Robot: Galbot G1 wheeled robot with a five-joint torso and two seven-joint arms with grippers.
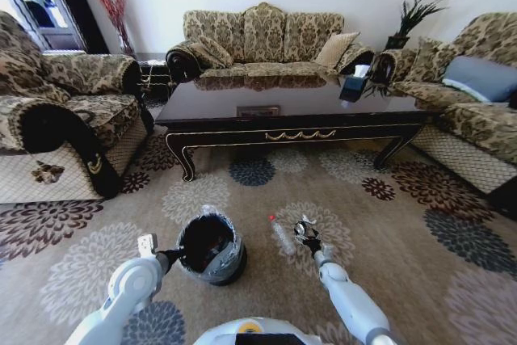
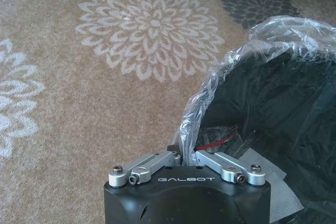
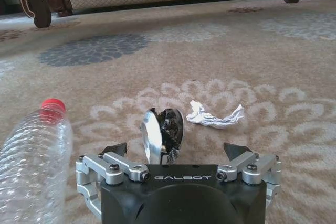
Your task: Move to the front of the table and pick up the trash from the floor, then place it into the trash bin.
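The black trash bin [image 1: 210, 246] with its clear bag stands on the floral floor [image 1: 388, 240] in front of the dark table [image 1: 291, 107]. My left gripper [image 1: 172, 258] is shut on the bin's bag-covered rim [image 2: 185, 145]. To the bin's right lies a clear bottle [image 1: 282, 237] with a red cap. My right gripper [image 1: 305, 232] hangs low beside it. In the right wrist view that gripper [image 3: 176, 153] is open, with a shiny crumpled wrapper [image 3: 161, 129] between its fingers [image 3: 113, 151]. Crumpled white paper [image 3: 212, 116] lies just beyond, and the bottle [image 3: 31, 156] lies to one side.
Patterned sofas stand around the carpet: one at the left [image 1: 56, 127], one behind the table [image 1: 266, 42], one at the right [image 1: 468, 103]. A dark tissue box [image 1: 353, 86] sits on the table. Open carpet stretches between the table and me.
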